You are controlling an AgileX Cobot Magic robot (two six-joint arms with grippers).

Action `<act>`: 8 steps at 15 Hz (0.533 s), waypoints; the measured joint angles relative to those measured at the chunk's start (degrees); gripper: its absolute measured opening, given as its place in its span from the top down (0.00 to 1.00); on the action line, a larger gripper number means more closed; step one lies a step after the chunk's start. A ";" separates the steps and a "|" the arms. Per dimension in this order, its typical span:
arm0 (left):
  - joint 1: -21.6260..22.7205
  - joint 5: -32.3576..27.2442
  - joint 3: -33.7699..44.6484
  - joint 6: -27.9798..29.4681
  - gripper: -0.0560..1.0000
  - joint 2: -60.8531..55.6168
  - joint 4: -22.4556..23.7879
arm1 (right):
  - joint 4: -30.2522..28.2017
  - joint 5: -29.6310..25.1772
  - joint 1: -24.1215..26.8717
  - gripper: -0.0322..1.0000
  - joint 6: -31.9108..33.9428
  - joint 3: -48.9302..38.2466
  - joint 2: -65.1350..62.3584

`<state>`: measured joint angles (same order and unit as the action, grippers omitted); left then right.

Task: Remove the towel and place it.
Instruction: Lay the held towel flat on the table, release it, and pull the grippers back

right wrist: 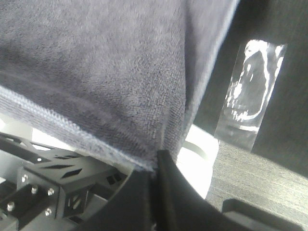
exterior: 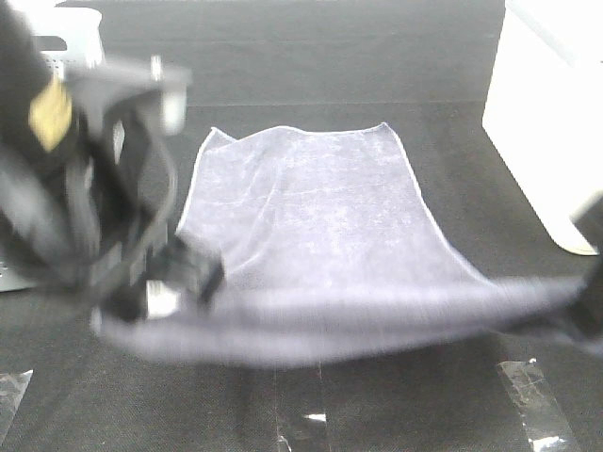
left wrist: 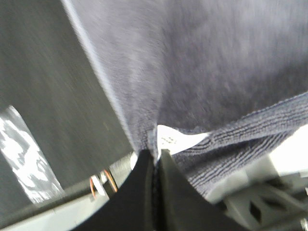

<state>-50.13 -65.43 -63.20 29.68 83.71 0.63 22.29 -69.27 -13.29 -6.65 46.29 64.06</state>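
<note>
The slate-grey towel [exterior: 320, 245] lies spread on the dark table, its far end flat and its near edge lifted and stretched between both grippers. My left gripper [exterior: 184, 278] is shut on the towel's near left corner; in the left wrist view [left wrist: 155, 161] its fingers pinch the hem beside a white label [left wrist: 175, 139]. My right gripper [exterior: 589, 315] is at the right edge of the high view, shut on the near right corner; in the right wrist view [right wrist: 156, 166] the fingers clamp the stitched hem of the towel [right wrist: 96, 72].
A white basket [exterior: 75, 38] stands at the back left behind my left arm. A white box [exterior: 551, 113] stands at the right. Clear tape strips [exterior: 532, 395] mark the table near its front edge, one also at the front left [exterior: 11, 391].
</note>
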 joint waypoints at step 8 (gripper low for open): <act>-11.52 1.38 7.73 9.74 0.95 -0.74 -5.56 | 0.46 -0.69 0.00 0.97 2.46 -9.97 -11.97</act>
<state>-61.65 -64.06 -55.46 39.42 82.96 -4.93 22.75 -69.96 -13.29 -4.18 36.33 52.08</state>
